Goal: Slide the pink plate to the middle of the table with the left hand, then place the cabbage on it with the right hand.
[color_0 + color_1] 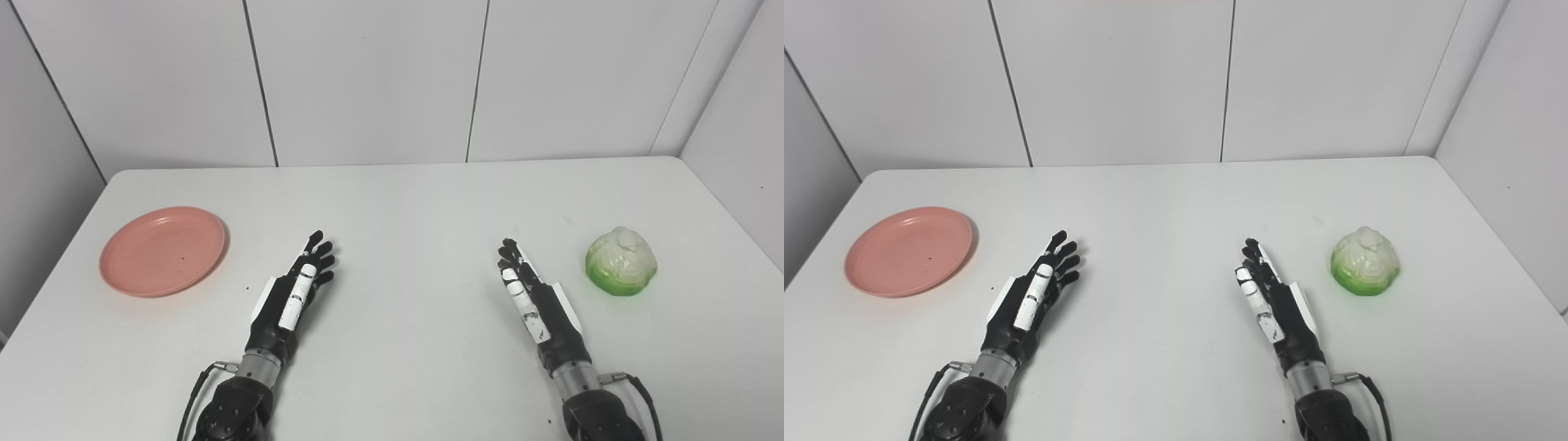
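Observation:
A pink plate (pixel 162 250) lies flat on the white table (pixel 404 202) at the far left. A green and white cabbage (pixel 621 261) sits on the table at the right. My left hand (pixel 303 285) rests open and empty over the table, to the right of the plate and apart from it. My right hand (pixel 530 294) is open and empty, left of the cabbage and apart from it. Both hands point away from me with fingers stretched out.
White wall panels (pixel 367 79) stand behind the table's far edge, and a wall runs close along its right side (pixel 741 141). Bare tabletop lies between the two hands. Cables hang at both wrists.

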{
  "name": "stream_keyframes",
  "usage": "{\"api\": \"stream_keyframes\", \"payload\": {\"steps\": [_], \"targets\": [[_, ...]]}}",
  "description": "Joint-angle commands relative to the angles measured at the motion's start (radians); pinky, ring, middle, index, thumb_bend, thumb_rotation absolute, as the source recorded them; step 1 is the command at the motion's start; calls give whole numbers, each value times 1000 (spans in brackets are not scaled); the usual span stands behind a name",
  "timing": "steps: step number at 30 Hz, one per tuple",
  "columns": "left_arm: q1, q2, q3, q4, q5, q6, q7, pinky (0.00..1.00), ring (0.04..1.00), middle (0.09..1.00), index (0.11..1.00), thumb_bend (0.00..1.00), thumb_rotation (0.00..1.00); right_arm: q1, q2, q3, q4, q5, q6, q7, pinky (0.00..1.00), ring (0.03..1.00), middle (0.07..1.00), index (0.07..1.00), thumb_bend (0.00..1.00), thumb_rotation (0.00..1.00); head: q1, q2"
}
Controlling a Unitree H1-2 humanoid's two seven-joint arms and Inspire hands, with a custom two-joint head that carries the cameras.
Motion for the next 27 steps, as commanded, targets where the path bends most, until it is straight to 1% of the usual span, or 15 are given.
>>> {"api": "stream_keyframes", "payload": {"steps": [1, 4, 11, 15, 16, 17, 18, 19, 20, 22, 23, 25, 27], "targets": [[49, 13, -2, 54, -5, 16, -3, 911, 937, 958, 959, 452, 977, 19, 6, 0, 12, 0, -9, -7, 954, 935, 947, 959, 364, 1000, 1, -1], [49, 12, 0, 53, -6, 24, -1, 909, 935, 955, 956, 449, 976, 19, 5, 1, 12, -1, -11, -6, 950, 930, 946, 959, 360, 1000, 1, -1], [49, 13, -1, 56, -7, 16, -5, 913, 937, 957, 957, 448, 981, 20, 5, 0, 11, 3, -9, -4, 960, 933, 946, 959, 368, 1000, 1, -1], [48, 12, -3, 64, -4, 9, -5, 915, 939, 958, 960, 456, 978, 21, -2, 3, 16, -5, -17, -3, 948, 933, 948, 962, 370, 1000, 24, -12], [47, 10, -5, 68, -2, 6, -3, 915, 939, 958, 960, 458, 979, 21, -5, 1, 19, -2, -18, -1, 947, 933, 948, 962, 372, 1000, 70, -20], [48, 8, -8, 68, 2, 5, -1, 915, 937, 956, 958, 468, 975, 21, -7, 0, 19, -2, -21, 0, 943, 935, 952, 965, 372, 1000, 70, -20], [48, 4, -12, 68, 8, 3, 2, 915, 936, 955, 957, 472, 975, 22, -11, -3, 20, 3, -23, 2, 935, 933, 952, 965, 366, 1000, 117, -31], [50, -1, -18, 65, 15, 4, 7, 916, 935, 954, 957, 475, 976, 24, -15, -7, 22, 15, -27, 10, 934, 933, 954, 966, 365, 1000, 126, -33], [50, -8, -23, 65, 21, 6, 14, 918, 931, 951, 954, 469, 980, 24, -23, -11, 28, 27, -35, 18, 956, 944, 964, 974, 356, 1000, 179, -46], [50, -25, -30, 65, 26, 15, 26, 921, 930, 950, 952, 464, 973, 25, -39, -20, 44, 48, -53, 31, 961, 947, 968, 976, 353, 1000, 221, -62], [49, -35, -35, 70, 33, 14, 34, 922, 932, 951, 955, 453, 972, 25, -47, -25, 55, 59, -63, 38, 972, 951, 969, 977, 356, 1000, 253, -81], [48, -49, -44, 74, 51, 11, 49, 919, 935, 953, 958, 436, 982, 23, -60, -31, 84, 74, -102, 48, 990, 951, 967, 974, 351, 1000, 276, -94], [44, -61, -51, 85, 67, 2, 64, 911, 932, 950, 956, 429, 992, 18, -66, -41, 117, 99, -140, 60, 998, 952, 964, 970, 360, 1000, 322, -115]]}}
